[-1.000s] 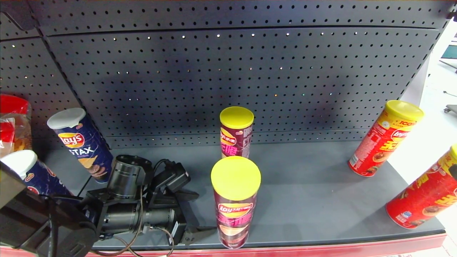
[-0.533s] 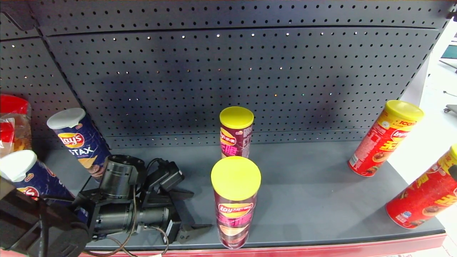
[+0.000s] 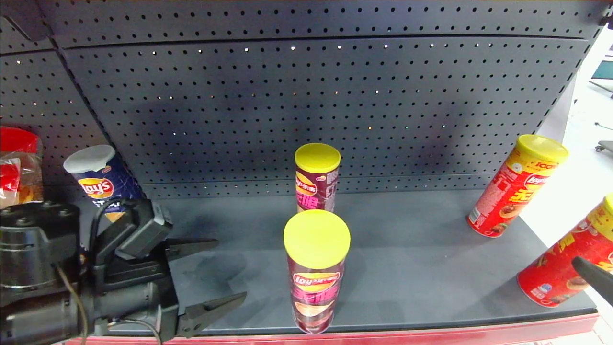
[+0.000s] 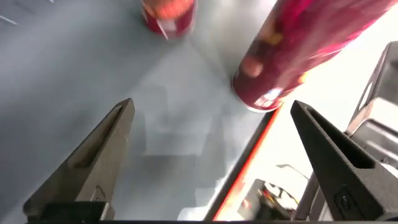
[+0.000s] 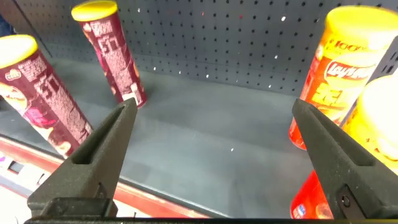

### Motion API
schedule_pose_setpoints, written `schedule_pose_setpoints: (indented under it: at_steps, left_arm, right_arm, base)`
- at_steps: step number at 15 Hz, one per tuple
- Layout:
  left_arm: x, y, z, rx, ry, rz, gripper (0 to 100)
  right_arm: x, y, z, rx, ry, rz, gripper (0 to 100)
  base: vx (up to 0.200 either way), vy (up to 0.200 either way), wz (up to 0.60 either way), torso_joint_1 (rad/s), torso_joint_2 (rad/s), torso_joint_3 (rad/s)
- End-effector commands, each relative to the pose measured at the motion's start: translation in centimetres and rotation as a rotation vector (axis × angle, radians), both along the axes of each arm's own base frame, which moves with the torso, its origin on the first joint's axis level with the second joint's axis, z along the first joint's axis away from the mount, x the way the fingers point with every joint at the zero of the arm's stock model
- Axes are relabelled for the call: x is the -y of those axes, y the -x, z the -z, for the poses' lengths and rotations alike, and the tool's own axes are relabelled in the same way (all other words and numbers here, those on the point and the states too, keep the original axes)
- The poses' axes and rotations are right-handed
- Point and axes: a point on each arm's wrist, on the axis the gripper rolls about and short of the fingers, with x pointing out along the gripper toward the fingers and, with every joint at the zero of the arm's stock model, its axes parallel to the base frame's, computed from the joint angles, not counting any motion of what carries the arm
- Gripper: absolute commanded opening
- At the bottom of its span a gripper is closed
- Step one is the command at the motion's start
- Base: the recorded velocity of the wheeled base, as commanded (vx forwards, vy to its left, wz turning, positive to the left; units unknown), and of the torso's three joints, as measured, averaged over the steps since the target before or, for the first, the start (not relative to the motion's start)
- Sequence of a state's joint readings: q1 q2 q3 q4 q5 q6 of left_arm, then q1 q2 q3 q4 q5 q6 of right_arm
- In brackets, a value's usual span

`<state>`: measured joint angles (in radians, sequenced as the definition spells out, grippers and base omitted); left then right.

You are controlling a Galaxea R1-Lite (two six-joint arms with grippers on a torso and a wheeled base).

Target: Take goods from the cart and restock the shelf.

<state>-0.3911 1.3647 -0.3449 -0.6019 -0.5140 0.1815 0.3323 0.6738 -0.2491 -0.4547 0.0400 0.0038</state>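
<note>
Over the shelf (image 3: pixel 412 258), at its front left edge: left gripper (image 3: pixel 232 269), jaws spread wide, gripping nothing. Lies low and level above the boards, tips turned toward the near maroon can (image 3: pixel 316 282), well short of touching it. Off the front right corner: right gripper (image 5: pixel 214 106), jaws equally wide apart and empty, facing in across the shelf. Shows one dark finger in the head view just before the near red can (image 3: pixel 565 268); touching it or not, unclear. Between the two grippers, at the front edge: near maroon can, upright, yellow lid on. Straight behind it, close to the back wall: far maroon can (image 3: pixel 316 184), upright, same yellow lid. Toward the right, farther back: far red can (image 3: pixel 515 189), yellow-lidded, apart from the near red one. At the back left, behind the left arm: blue can (image 3: pixel 103 184), white lid, lower part hidden. Behind everything: dark pegboard panel (image 3: pixel 306 105). At the far left edge: snack bag (image 3: pixel 14 167).
</note>
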Motion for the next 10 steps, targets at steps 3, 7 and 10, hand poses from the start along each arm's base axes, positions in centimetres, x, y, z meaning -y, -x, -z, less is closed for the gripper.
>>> schedule_pose_setpoints:
  at_steps: [3,7,10]
  left_arm:
    - [-6.6,13.8,-4.8,0.122,0.098,-0.306,100]
    - [-8.3,22.7,-1.1,0.091,0.049,-0.632,100]
    - [-8.8,23.9,1.3,0.004,0.026,-0.815,100]
  right_arm:
    - [1.4,2.3,-0.3,0.005,0.032,0.177,100]
    - [2.2,8.7,0.6,-0.065,0.088,0.301,100]
    - [2.2,11.5,3.7,-0.134,0.100,0.322,100]
  base:
    - [0.000,0.000,0.00,0.000,0.00,0.000]
    - [0.000,0.000,0.00,0.000,0.00,0.000]
    - [0.000,0.000,0.00,0.000,0.00,0.000]
